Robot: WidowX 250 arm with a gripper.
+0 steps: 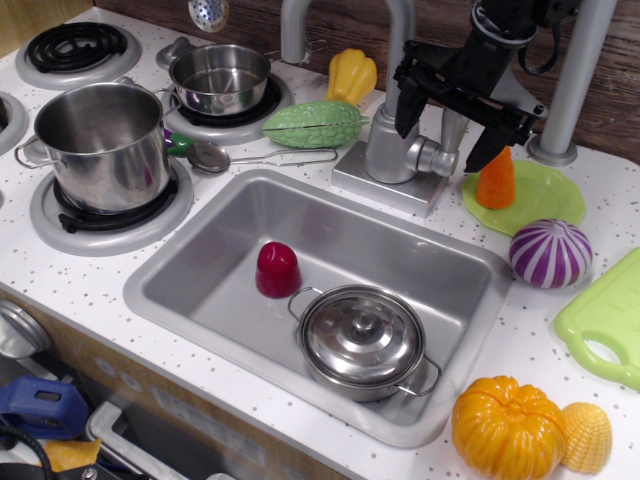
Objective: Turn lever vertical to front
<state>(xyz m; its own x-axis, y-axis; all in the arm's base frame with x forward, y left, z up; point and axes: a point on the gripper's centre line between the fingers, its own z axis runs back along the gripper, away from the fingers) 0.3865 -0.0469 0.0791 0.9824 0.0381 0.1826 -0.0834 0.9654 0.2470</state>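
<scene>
Lever [455,128] upper part hidden behind gripper [447,128] — contact can't be judged. Faucet spout [340,30] top cut off by the upper edge; grey pole [572,80] too. Green cutting board [606,322] clipped at right edge. Bottom-left clutter — blurred, unidentifiable.

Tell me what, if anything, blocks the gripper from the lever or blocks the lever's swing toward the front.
Nothing visible separates them: the open gripper straddles the upright lever, one finger on either side. In front of the lever there is only the faucet base and the sink; the carrot stands off to the side.
</scene>
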